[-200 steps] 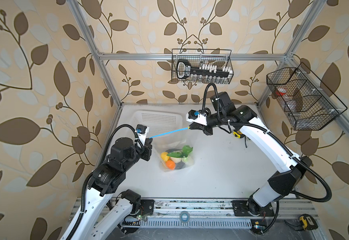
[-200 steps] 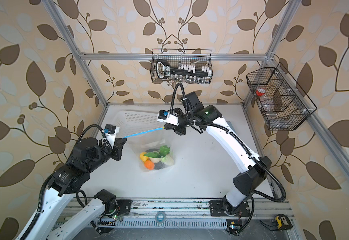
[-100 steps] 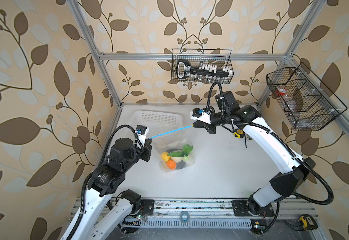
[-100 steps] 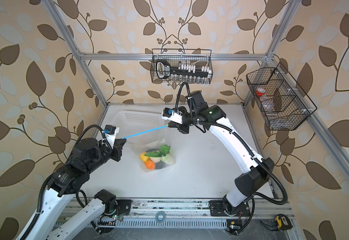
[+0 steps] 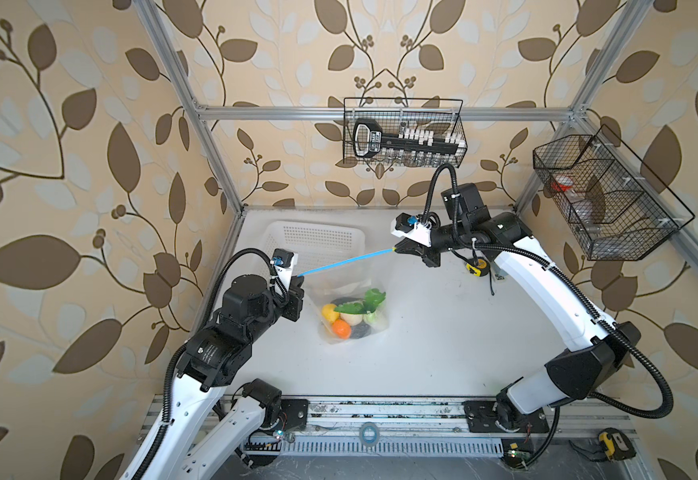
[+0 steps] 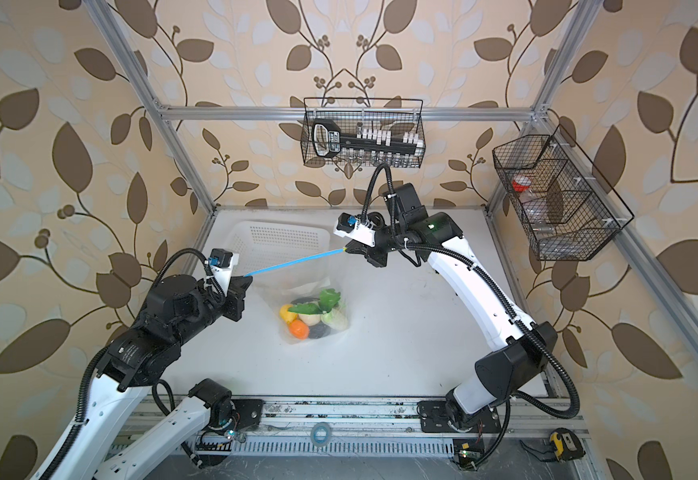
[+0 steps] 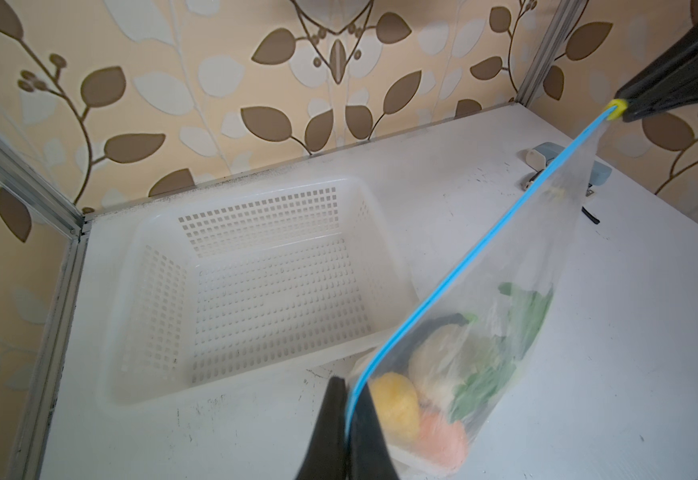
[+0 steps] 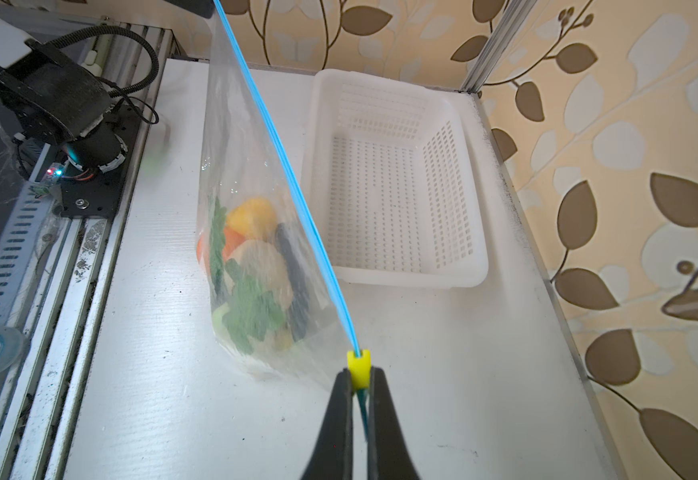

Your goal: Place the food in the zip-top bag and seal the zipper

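Observation:
The clear zip-top bag (image 5: 341, 286) hangs between my two grippers, its bottom resting on the white table. Its blue zipper (image 5: 345, 261) (image 7: 463, 257) (image 8: 289, 174) is stretched taut from one gripper to the other. My left gripper (image 5: 297, 276) (image 7: 346, 384) is shut on the bag's mouth corner at the zipper's near end. My right gripper (image 5: 397, 249) (image 8: 358, 374) is shut on the yellow slider (image 8: 358, 363) at the far end. The food (image 5: 353, 318) (image 6: 312, 318) (image 8: 255, 266) lies bunched in the bag's bottom: yellow, orange, white, green and dark pieces.
A white perforated basket (image 5: 318, 239) (image 7: 255, 282) stands empty at the back left, just behind the bag. A small yellow-black tape measure (image 5: 477, 266) lies under the right arm. Wire baskets hang on the back wall (image 5: 405, 133) and the right wall (image 5: 605, 199).
My right gripper has slid to the right and a little back with the yellow slider, lengthening the taut blue strip. The left gripper has stayed in place.

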You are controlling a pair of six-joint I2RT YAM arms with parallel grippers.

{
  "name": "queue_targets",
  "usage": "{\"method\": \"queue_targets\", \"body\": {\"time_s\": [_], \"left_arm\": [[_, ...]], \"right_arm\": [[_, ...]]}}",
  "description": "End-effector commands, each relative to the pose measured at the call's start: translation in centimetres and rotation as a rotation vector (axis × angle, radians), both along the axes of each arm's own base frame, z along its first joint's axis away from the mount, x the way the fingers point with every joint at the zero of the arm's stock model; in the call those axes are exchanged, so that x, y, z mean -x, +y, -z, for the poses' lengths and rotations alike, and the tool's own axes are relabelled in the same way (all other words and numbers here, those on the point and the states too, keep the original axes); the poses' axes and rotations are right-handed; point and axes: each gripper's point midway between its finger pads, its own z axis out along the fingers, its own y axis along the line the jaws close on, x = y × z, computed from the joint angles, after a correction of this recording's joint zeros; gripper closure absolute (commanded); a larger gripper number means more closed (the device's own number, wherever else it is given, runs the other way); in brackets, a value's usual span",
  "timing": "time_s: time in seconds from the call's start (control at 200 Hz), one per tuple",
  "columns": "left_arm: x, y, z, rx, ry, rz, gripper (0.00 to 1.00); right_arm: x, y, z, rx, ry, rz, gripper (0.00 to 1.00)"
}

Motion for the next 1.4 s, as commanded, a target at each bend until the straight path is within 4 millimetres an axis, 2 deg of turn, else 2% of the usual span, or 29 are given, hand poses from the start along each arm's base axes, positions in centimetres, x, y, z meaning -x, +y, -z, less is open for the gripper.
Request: {"method": "queue_targets", "body": {"time_s": [0.0,0.07,0.155,0.235,0.395,0.56,0.72,0.945,1.235,1.28,1.355,1.394], "left_arm": [[-0.5,0.4,-0.3,-0.009,-0.023,-0.029,1.0],[-0.6,-0.1,-0.6,0.004,-0.022,-0.009,1.0],[-0.5,-0.9,-1.2,0.03,-0.031,0.034,1.0],[-0.3,-2.1,-1.8,0.063,-0.037,0.096,1.0],[0.3,-3.5,-2.8,0.101,-0.04,0.181,1.0],[0.6,-3.7,-3.5,0.114,-0.053,0.194,1.0],[0.9,-3.7,-3.7,0.115,-0.063,0.203,1.0],[1.1,-3.6,-3.9,0.116,-0.069,0.205,1.0],[1.5,-3.7,-4.4,0.13,-0.079,0.214,1.0],[1.6,-3.7,-4.5,0.134,-0.08,0.215,0.91],[2.0,-3.6,-5.2,0.144,-0.092,0.216,0.61],[2.2,-3.5,-5.7,0.15,-0.107,0.216,0.5]], "right_arm": [[-0.1,-0.9,-0.7,-0.009,-0.031,0.017,0.94],[0.1,-0.5,-0.7,-0.011,-0.033,0.009,0.89],[0.9,0.6,-0.8,-0.01,-0.036,-0.023,0.63],[1.9,2.0,-1.2,-0.006,-0.053,-0.059,0.51],[3.1,5.3,-1.3,0.013,-0.068,-0.122,0.43],[2.9,8.0,-0.3,0.068,-0.026,-0.154,0.42],[3.0,9.0,0.9,0.106,-0.014,-0.166,0.46],[2.7,9.2,0.6,0.114,-0.012,-0.151,0.8],[3.3,8.8,-0.4,0.111,-0.029,-0.128,1.0],[3.5,8.7,-0.8,0.106,-0.037,-0.119,1.0],[4.0,8.4,-1.4,0.104,-0.043,-0.101,1.0],[4.2,8.1,-1.8,0.102,-0.047,-0.087,1.0]]}}
